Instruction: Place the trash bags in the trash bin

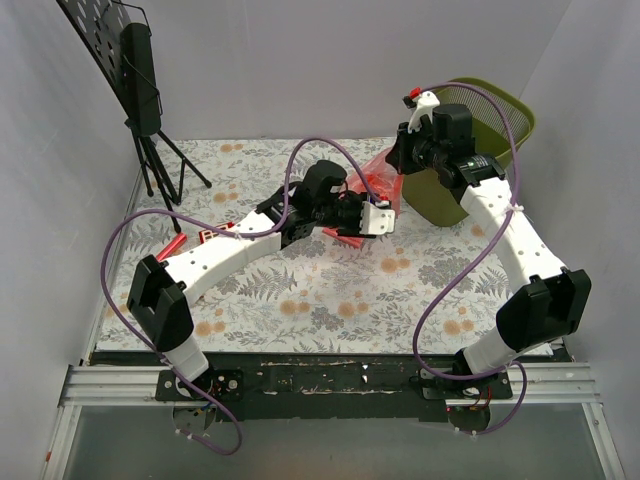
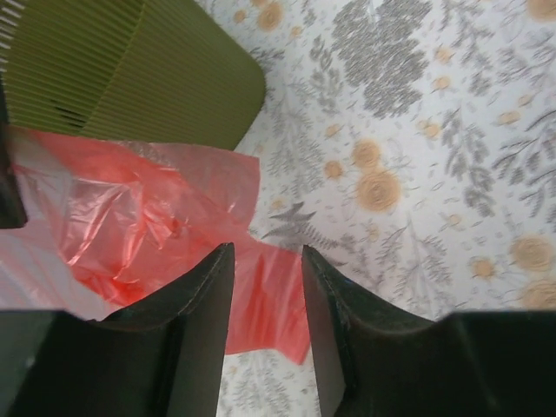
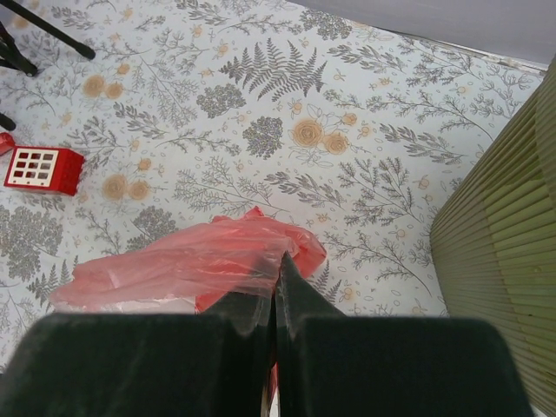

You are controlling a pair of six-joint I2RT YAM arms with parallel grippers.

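Raised, left tool (image 2: 267,252) half-open over trash bag (image 2: 148,217); right tool (image 3: 276,261), raised, pinches it beside bin (image 3: 512,234).

Bare table (image 1: 330,300) near; trash bin (image 1: 445,200) far right.

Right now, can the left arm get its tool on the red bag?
Likely yes. The left tool is open just over the red bag, plastic showing in its gap, nothing in between. The right tool is shut on the same bag near the bin, so space looks tight.
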